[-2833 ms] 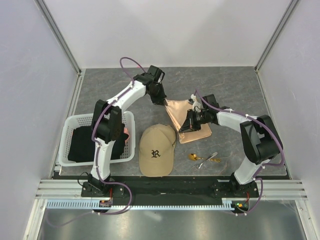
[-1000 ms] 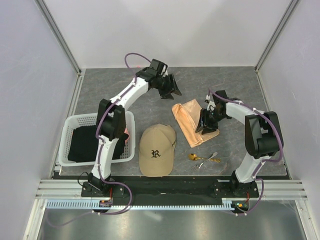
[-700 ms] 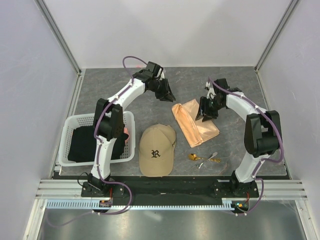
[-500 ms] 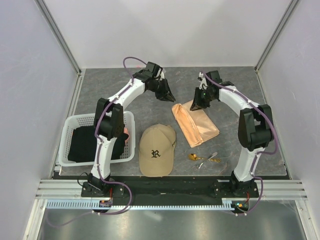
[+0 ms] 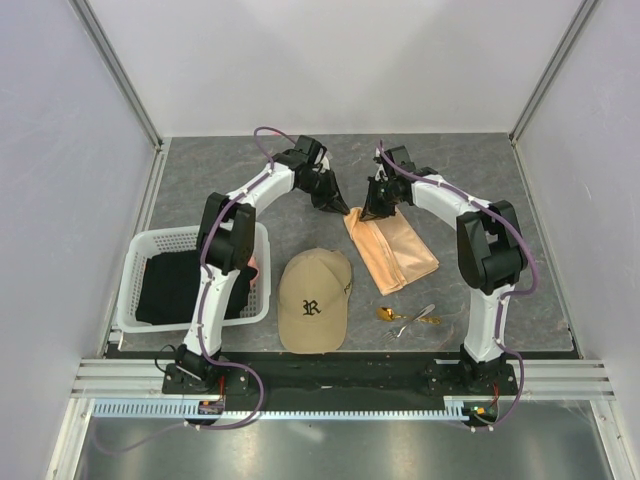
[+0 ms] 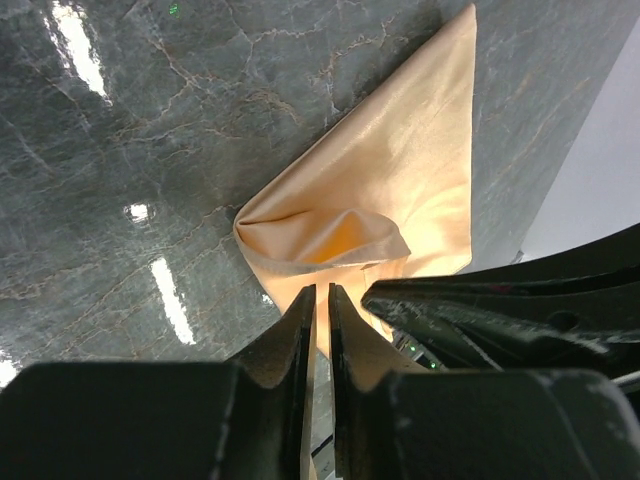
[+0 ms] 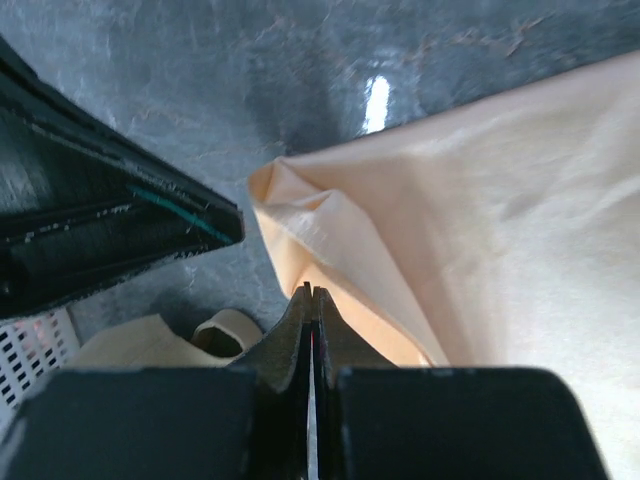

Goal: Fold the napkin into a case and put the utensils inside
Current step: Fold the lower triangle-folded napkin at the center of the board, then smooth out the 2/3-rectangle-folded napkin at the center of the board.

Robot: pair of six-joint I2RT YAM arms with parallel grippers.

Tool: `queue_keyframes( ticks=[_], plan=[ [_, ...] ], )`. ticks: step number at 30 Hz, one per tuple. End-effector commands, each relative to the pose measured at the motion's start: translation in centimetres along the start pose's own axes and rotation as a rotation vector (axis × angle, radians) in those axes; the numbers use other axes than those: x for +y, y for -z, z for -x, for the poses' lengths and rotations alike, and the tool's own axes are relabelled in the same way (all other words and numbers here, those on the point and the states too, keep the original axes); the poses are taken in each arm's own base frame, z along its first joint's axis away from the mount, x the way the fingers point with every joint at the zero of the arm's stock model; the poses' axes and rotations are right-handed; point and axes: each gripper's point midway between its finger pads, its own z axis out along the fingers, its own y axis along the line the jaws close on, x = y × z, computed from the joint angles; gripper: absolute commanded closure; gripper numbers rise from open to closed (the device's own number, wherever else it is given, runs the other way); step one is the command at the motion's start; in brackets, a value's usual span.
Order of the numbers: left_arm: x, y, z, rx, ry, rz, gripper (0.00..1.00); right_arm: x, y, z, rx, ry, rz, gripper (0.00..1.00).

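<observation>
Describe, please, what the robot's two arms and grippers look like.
The left arm and right arm have white shells with black joints, each trailing a purple cable. The left gripper and right gripper are black, with slim tapering fingers.

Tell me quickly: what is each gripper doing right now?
Left gripper: closed on nothing, tips just over the napkin's edge.
Right gripper: closed, tips at the napkin's edge; whether it grips cloth cannot be told.
</observation>
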Motion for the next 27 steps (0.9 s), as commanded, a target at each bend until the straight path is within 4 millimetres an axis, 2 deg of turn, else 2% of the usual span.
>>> queue_keyframes(
  ticks=[1, 13, 22, 27],
  plan=[
    [-2.2, 0.6, 0.7, -0.013, -0.071, -0.065, 0.85, 0.1, 0.7, 2.7, -0.101, 0.005, -0.028, 1.0],
    [-2.3, -1.3, -0.4, 0.033, -0.064, -0.076, 0.85, -1.0, -0.1, 3.2, -0.133, -0.008, -0.069, 1.0],
    [-4.3, -3.3, -2.2, 0.072, -0.088, -0.095, 0.85, -3.0, -1.4, 4.5, -0.172, 0.01, -0.117, 1.0],
    [-5.1, -4.1, -2.2, 0.074, -0.094, -0.106, 0.86, -4.3, -1.9, 5.7, -0.2, 0.02, -0.101, 1.0]
  ],
)
